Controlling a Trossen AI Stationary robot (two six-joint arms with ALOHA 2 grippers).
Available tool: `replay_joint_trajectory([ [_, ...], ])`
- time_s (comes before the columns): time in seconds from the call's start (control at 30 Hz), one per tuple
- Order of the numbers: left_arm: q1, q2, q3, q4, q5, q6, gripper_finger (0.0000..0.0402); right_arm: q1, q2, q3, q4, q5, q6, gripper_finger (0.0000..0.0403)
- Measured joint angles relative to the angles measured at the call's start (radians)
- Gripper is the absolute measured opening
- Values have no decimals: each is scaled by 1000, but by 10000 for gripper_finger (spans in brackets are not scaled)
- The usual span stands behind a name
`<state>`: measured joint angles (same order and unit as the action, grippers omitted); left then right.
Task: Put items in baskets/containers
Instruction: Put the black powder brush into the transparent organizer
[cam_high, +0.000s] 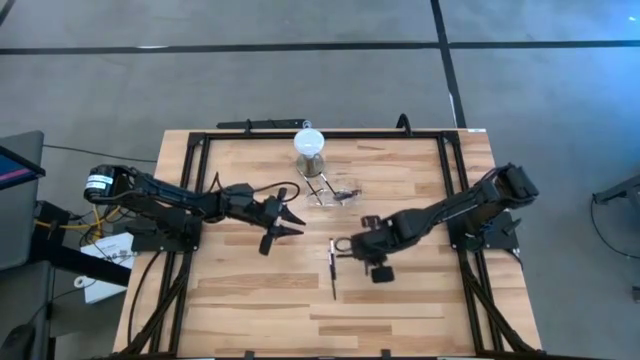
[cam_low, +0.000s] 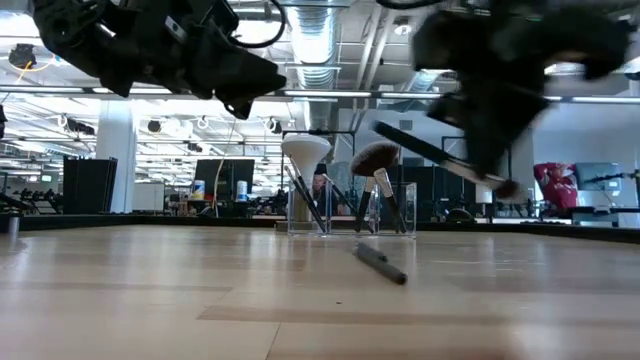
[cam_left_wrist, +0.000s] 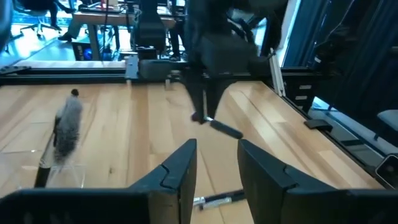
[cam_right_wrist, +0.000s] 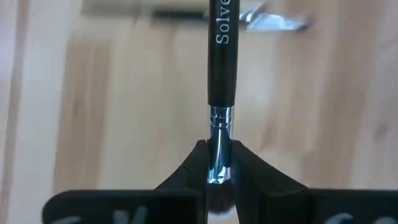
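Several brushes already stand in the clear container (cam_high: 335, 192) at the table's far middle. The right gripper (cam_right_wrist: 219, 163) pinches a brush (cam_right_wrist: 221, 56) by its ferrule above the table's centre. Two brushes lie loose nearby. The left gripper (cam_high: 290, 222) hovers part-open, apparently empty.

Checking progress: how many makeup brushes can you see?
6: a held brush in the right gripper, two loose brushes on the table, about three brushes in the clear container; more may hide there.
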<state>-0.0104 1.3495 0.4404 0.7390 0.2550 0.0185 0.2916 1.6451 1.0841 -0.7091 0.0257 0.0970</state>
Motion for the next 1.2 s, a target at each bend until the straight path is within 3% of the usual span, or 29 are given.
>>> replay_joint_trajectory([
  [0.17, -16, 0, 0, -8, 0, 0, 125, -76, 0, 7, 63, 91, 57, 28],
  [0.4, -9, 0, 0, -8, -17, 0, 138, -128, 0, 187, -285, 217, 39, 30],
  [0.53, -7, 0, 0, -8, -37, 7, 138, -129, -2, 292, -481, 454, -82, 14],
  [0.63, 2, 0, 0, -8, -43, 7, 138, -143, -2, 303, -496, 653, -247, 5],
  [0.73, 8, 0, 0, -9, -44, 6, 136, -168, 6, 297, -482, 778, -435, 2],
  [0.8, 7, 0, 0, -9, -44, 6, 136, -190, 17, 294, -439, 793, -463, 1],
  [0.97, 7, 0, -12, -18, -44, 7, 137, -210, 30, 293, -398, 678, -407, 1],
  [1.2, 13, 0, -51, -21, -66, 4, 134, -247, 23, 294, -544, 682, 50, 0],
])
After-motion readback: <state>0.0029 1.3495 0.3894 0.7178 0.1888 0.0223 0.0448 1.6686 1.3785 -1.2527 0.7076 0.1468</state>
